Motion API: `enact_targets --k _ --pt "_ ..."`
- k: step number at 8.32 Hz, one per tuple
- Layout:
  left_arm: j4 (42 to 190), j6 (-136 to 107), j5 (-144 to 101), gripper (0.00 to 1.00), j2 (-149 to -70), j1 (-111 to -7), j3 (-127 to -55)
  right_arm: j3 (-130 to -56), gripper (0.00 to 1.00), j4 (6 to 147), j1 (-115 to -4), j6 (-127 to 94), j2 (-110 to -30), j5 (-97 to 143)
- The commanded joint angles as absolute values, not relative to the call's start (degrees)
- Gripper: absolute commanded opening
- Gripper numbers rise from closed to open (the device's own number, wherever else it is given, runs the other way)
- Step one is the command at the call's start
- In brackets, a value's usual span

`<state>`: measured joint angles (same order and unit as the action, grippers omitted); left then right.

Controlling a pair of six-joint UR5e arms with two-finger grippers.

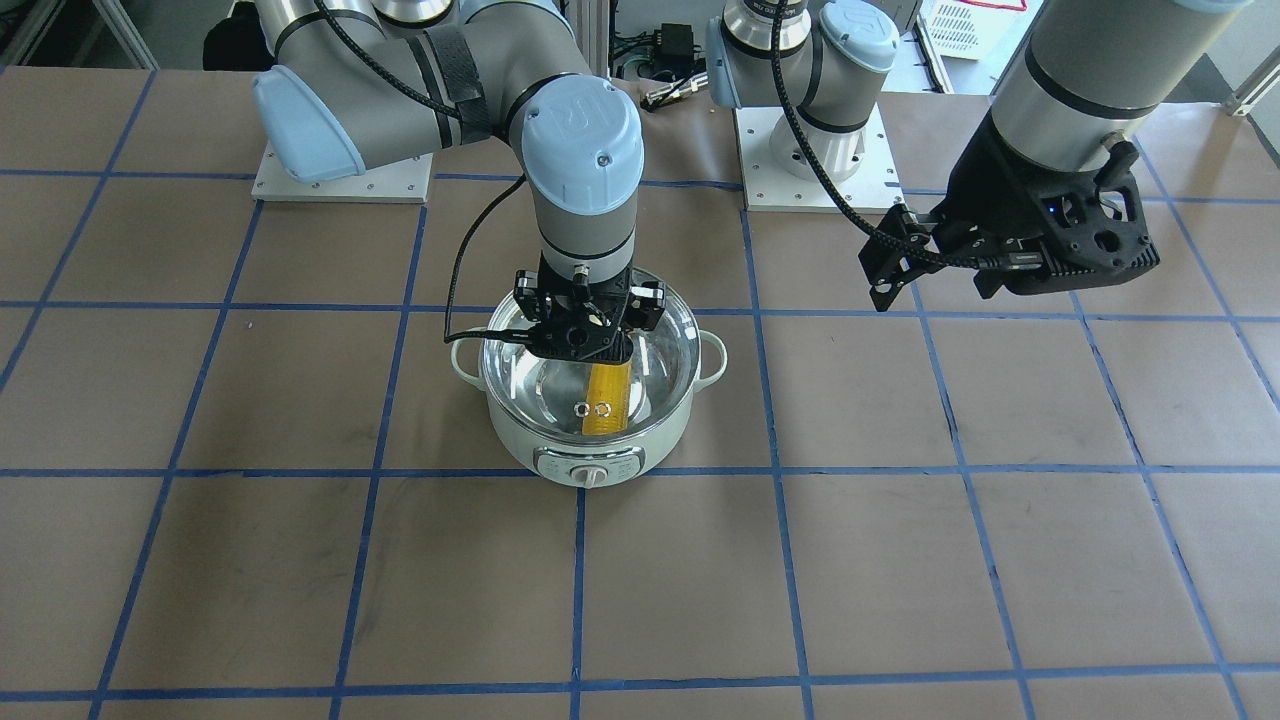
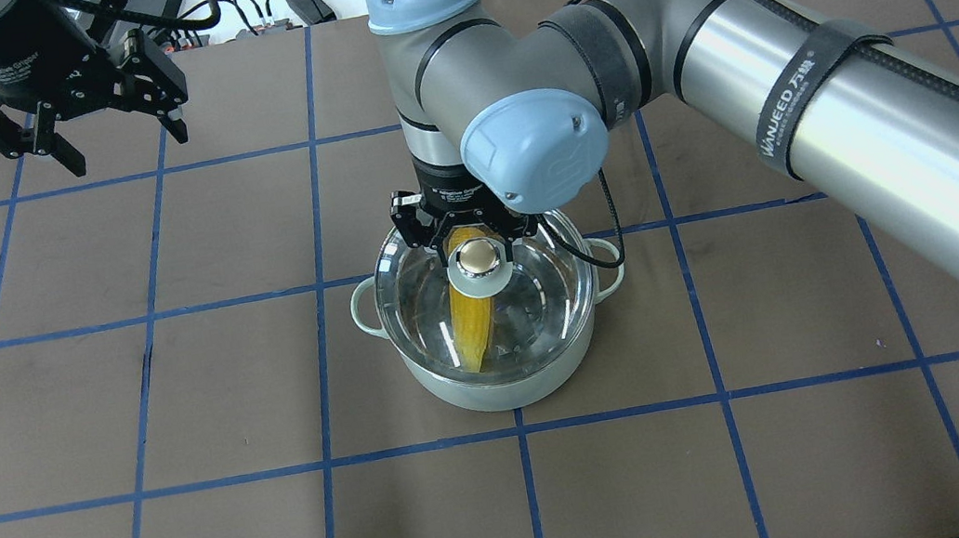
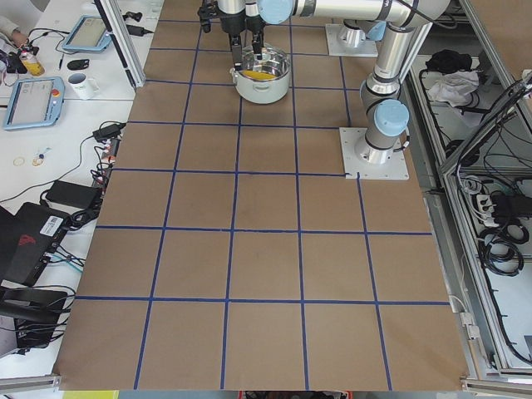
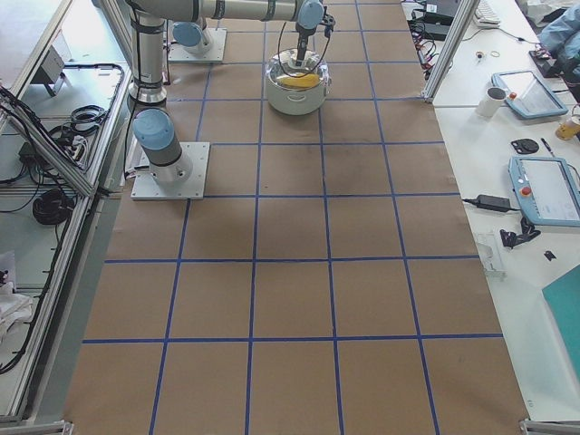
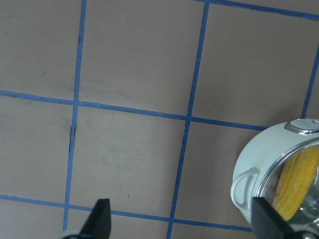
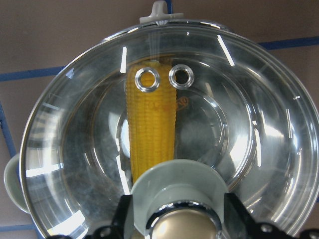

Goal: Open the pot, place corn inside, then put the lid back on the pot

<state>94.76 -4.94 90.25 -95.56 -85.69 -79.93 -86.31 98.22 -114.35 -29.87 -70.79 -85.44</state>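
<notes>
The pale mint-green pot (image 1: 590, 445) stands mid-table with its dial facing the operators' side. The yellow corn (image 2: 475, 335) lies inside it, seen through the glass in the right wrist view (image 6: 152, 129). The clear glass lid (image 2: 540, 298) sits on the pot's rim. My right gripper (image 2: 476, 246) is straight above the pot, its fingers still open on both sides of the lid's knob (image 6: 179, 191). My left gripper (image 2: 125, 150) is open and empty, raised well to the pot's left, with the pot (image 5: 254, 164) at the edge of its wrist view.
The brown table (image 2: 178, 396) is marked in squares with blue tape. The two arm bases (image 1: 815, 150) stand at the robot's edge. Tablets, a mug and cables lie on a side bench (image 4: 535, 136) beyond the table.
</notes>
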Motion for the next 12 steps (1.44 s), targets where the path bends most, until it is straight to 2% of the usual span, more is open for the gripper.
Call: enact_targets --k 1,3,6,11,12 --pt "94.8 -4.9 90.3 1.0 -95.5 -85.7 -80.0 -86.3 0.5 98.1 -114.3 -30.1 -71.1 -85.8" --pt "94.7 -4.8 90.3 1.0 -95.6 -85.7 -80.0 -86.3 0.44 97.9 -114.3 -30.1 -71.2 -86.0" --pt "94.7 -4.8 90.3 1.0 -95.5 -85.7 -79.9 -86.3 0.41 97.7 -114.3 -30.1 -71.2 -86.0" --pt "94.7 -4.9 90.3 1.0 -95.5 -85.7 -80.0 -86.3 0.42 97.7 -114.3 -30.1 -70.8 -86.0" --pt "94.7 -4.9 90.3 1.0 -95.7 -85.7 -80.0 -86.3 0.49 97.8 -114.3 -30.1 -70.8 -85.9"
